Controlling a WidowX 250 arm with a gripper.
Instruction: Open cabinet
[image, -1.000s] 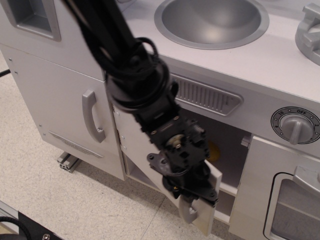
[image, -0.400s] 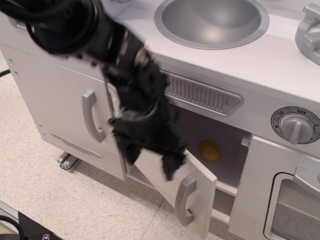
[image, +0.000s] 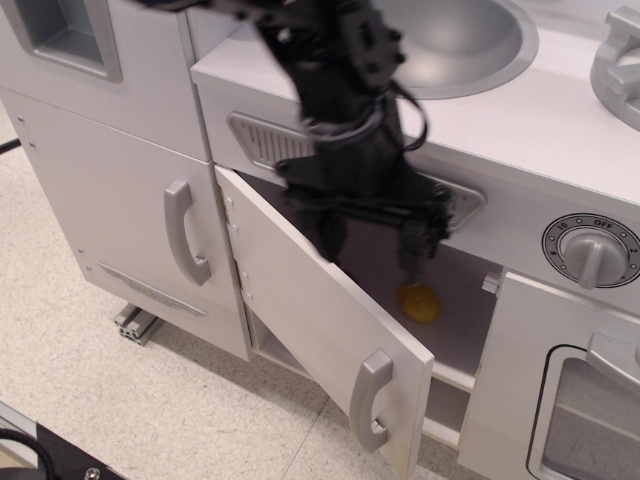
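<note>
The cabinet is the white compartment under the sink. Its wide white door (image: 320, 310) stands swung out toward me, hinged at the left, with its short grey loop handle (image: 368, 400) at the free edge. Inside, a yellow round object (image: 420, 302) lies on the inner shelf (image: 462, 372). My black gripper (image: 372, 248) hangs above the open door in front of the cabinet mouth. Its two fingers (image: 415, 252) are spread apart and hold nothing. It does not touch the handle.
A taller narrow white door with a long grey handle (image: 185, 232) is at the left. A grey sink bowl (image: 470, 45) sits on top. A grey knob (image: 593, 250) and the windowed oven door (image: 590, 420) are at the right. The speckled floor (image: 150, 410) lies below.
My gripper let go of the door handle, rose up and to the right, and opened. The door stays swung open and now shows in full.
</note>
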